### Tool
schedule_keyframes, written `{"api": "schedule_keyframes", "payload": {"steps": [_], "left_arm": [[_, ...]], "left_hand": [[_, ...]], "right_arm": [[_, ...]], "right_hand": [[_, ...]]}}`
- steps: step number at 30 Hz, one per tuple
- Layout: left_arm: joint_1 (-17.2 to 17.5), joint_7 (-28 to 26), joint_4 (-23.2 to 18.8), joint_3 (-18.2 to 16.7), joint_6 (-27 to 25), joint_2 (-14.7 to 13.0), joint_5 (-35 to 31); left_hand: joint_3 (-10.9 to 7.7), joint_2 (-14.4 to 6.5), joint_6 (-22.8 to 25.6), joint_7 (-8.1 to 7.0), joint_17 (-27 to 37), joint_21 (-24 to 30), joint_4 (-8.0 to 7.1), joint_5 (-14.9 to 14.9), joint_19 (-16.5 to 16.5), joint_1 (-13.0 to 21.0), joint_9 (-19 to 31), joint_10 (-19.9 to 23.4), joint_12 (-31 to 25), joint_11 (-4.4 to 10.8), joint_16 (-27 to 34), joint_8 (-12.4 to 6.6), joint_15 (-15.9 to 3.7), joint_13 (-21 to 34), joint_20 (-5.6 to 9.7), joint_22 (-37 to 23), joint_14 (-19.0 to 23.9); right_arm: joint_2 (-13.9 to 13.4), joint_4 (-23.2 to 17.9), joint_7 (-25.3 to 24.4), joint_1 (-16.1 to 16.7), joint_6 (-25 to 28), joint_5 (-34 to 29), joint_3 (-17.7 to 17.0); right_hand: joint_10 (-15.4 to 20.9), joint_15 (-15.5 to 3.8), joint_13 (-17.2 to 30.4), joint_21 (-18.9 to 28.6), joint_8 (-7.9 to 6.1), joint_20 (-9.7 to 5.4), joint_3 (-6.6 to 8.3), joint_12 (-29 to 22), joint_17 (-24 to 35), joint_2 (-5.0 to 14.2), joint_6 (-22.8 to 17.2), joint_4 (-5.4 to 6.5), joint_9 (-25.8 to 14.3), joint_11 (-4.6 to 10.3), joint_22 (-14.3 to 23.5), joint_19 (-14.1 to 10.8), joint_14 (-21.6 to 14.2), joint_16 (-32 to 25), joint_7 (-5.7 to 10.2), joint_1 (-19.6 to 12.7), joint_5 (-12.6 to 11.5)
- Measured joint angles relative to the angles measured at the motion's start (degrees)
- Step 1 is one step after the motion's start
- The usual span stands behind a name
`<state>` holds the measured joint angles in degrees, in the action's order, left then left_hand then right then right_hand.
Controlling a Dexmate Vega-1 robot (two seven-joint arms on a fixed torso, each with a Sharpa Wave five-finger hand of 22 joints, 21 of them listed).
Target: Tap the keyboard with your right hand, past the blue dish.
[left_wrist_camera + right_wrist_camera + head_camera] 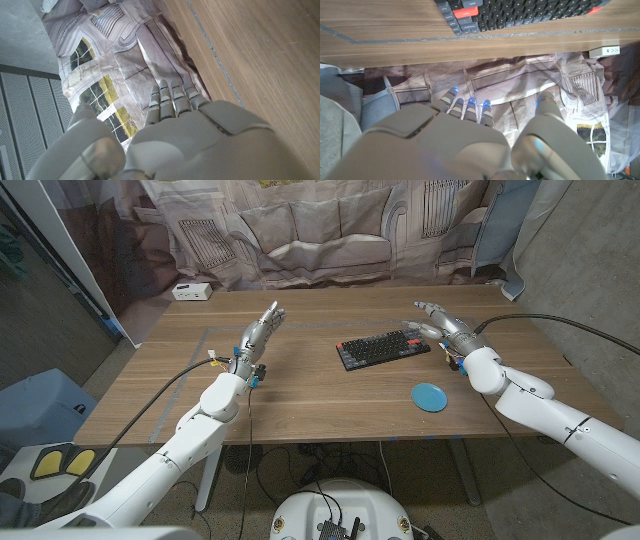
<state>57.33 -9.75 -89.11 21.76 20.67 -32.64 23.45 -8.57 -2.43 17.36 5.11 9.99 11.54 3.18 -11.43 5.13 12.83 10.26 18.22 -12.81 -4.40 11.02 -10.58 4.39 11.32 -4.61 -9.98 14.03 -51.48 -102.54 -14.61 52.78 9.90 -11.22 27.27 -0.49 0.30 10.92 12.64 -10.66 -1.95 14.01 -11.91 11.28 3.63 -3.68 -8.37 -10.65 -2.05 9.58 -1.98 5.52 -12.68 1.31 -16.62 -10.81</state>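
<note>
Right hand open, empty, hovering at the black keyboard's three-o'clock end. Round flat blue dish at five o'clock from it. Left hand open, fingers straight, empty.

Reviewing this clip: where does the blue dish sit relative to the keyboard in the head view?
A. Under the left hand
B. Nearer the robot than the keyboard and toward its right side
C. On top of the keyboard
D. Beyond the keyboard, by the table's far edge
B: in the head view the blue dish lies on the wooden table apart from the keyboard, closer to the robot and toward its right.
</note>
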Motion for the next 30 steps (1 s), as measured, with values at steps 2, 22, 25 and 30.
{"api": "schedule_keyframes", "payload": {"steps": [2, 22, 25, 30], "left_arm": [[0.0, 0.0, 0.0, 0.0, 0.0, 0.0, -0.01], [-0.31, 0.56, 0.68, 0.06, 0.7, 0.42, 0.0], [-0.4, 0.64, 0.73, 0.09, 0.7, 0.43, 0.0], [-0.72, 0.85, 1.06, 0.21, 0.78, 0.59, 0.02]], "left_hand": [[0.0, 0.0, 0.0, 0.0, 0.0, 0.0, 0.0, 0.0, 0.0, 0.0, 0.0, 0.0, 0.0, 0.0, 0.0, 0.0, 0.0, 0.0, 0.0, 0.0, 0.0], [-0.24, 0.0, 0.01, 0.0, 0.0, 0.0, 0.24, -0.01, 0.51, 0.0, 0.0, 0.31, 0.0, -0.31, 0.0, 0.0, -0.2, 0.0, -0.11, 0.0, 0.2], [-0.24, 0.0, 0.01, 0.0, 0.0, 0.0, 0.24, -0.01, 0.52, 0.0, 0.0, 0.31, 0.0, -0.31, 0.0, 0.0, 0.01, 0.0, -0.11, 0.0, 0.41], [-0.24, 0.0, 0.01, 0.0, 0.0, 0.0, 0.23, -0.01, 0.51, 0.0, 0.0, 0.31, 0.0, -0.31, 0.0, 0.0, 0.01, 0.0, -0.11, 0.0, 0.41]], "right_arm": [[0.21, 0.25, 0.0, 0.38, 0.0, 0.0, -0.42], [3.68, 5.9, -0.32, 2.17, -14.92, 11.23, -4.47], [4.15, 6.74, -0.16, 2.27, -15.98, 11.98, -4.82], [4.8, 7.89, 0.46, 2.41, -18.98, 14.04, -5.34]], "right_hand": [[0.0, 0.31, 0.0, 0.0, -0.16, 0.31, 0.0, 0.0, -0.1, 0.0, -0.2, 0.0, 0.0, 0.0, 0.0, -0.31, -0.31, 0.0, -0.2, 0.0, 0.0], [1.73, 0.2, 0.01, 0.0, -0.38, -0.11, 0.0, 0.0, -0.1, -0.44, -1.53, 0.0, -0.01, -1.74, 0.01, -2.36, -1.47, 0.0, -3.99, -0.44, 0.0], [1.85, 0.32, 0.01, 0.0, -0.38, -0.17, 0.0, 0.0, -0.1, -0.61, -1.54, 0.0, -0.01, -1.85, 0.01, -3.56, -2.18, 0.0, -3.99, -0.61, 0.0], [2.41, 0.3, 0.01, 0.17, -0.38, -0.21, 0.0, -0.42, -0.09, -0.68, -1.54, 0.0, -0.01, -1.69, 0.01, -4.91, -2.82, 0.0, -3.99, -0.68, 0.0]]}}
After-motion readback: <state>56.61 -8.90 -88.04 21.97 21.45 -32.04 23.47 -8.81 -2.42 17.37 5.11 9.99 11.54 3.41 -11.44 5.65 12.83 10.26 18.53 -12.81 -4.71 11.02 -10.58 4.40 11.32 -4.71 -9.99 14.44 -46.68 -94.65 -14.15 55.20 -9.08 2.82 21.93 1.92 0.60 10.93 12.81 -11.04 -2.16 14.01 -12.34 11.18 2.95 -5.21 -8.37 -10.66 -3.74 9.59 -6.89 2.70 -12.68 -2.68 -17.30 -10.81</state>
